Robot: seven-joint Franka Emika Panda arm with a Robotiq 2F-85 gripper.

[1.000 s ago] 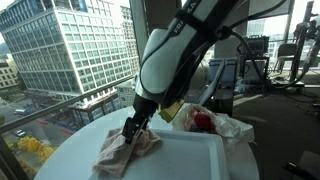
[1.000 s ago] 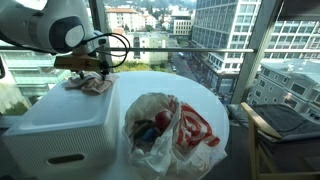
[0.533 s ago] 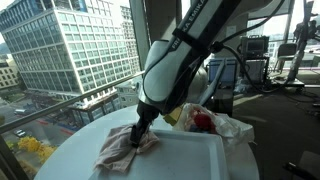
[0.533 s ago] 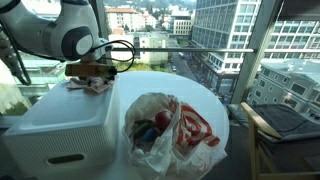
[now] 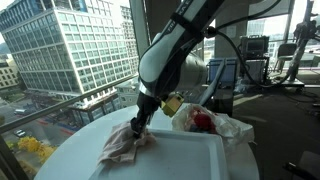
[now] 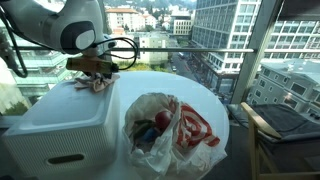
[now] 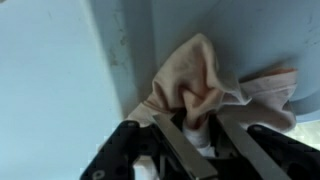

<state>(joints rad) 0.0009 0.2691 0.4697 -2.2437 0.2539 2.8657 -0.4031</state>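
A crumpled beige cloth [image 5: 120, 150] lies at the corner of a white bin [image 5: 190, 158], partly over its edge. My gripper [image 5: 137, 127] points down into the cloth, and a fold rises up to its fingers. In the wrist view the cloth [image 7: 200, 80] bunches between the two metal fingers [image 7: 172, 140], which press on a fold from both sides; the gripper [image 7: 190, 121] is shut on it. From the opposite side the gripper [image 6: 96, 71] grips the cloth [image 6: 92, 84] at the bin's far corner [image 6: 60, 120].
A crinkled plastic bag [image 5: 212, 122] with red and dark items inside lies on the table beside the bin, also seen in an exterior view [image 6: 165, 128]. Big windows and a railing ring the table. The table edge [image 6: 225, 120] is close to the bag.
The fingers have closed from wide open onto a fold of the cloth. The arm has shifted slightly and the cloth is pulled up a little at the pinch.
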